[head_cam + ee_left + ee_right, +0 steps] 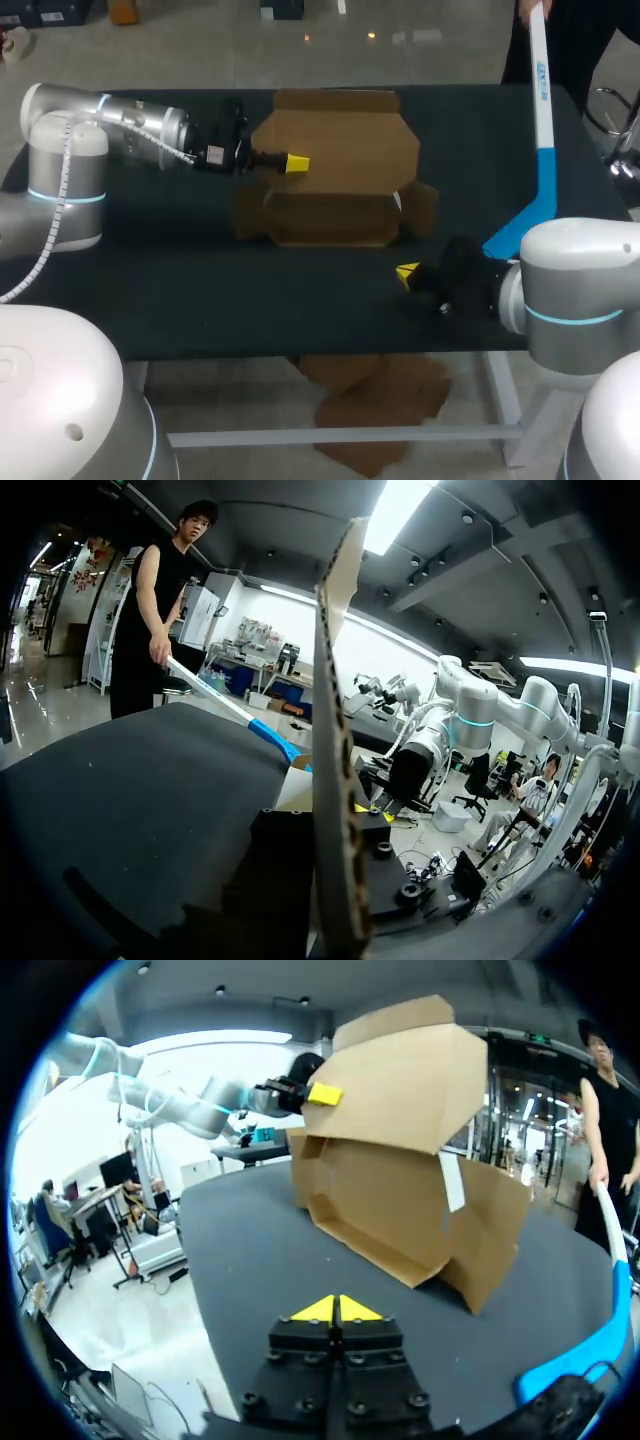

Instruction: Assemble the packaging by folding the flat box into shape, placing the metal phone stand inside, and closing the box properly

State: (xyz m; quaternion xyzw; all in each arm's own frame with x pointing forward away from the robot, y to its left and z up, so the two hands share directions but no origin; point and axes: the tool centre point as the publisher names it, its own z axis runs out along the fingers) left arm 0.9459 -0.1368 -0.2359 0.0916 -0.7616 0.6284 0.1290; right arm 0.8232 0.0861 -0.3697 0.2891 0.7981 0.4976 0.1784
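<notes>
The half-folded box (330, 215) stands mid-desk (200, 290), open, its big flap (335, 140) raised. My left fingers (295, 162) pinch that flap's left edge; one yellow tip shows on its face and the cardboard runs edge-on straight up from my wrist. My right fingers (335, 1310) are pressed together, holding nothing, low over the desk near the box's right front corner. A person's blue-ended stick (540, 150) rests beside them.

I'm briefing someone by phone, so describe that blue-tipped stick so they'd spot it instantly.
Start at the black table, then go right of the brown cardboard box. There a stick, held by a person standing beyond the far edge, slants down toward my right end effector. It alone is long and thin, white above with a bright blue angled foot.
</notes>
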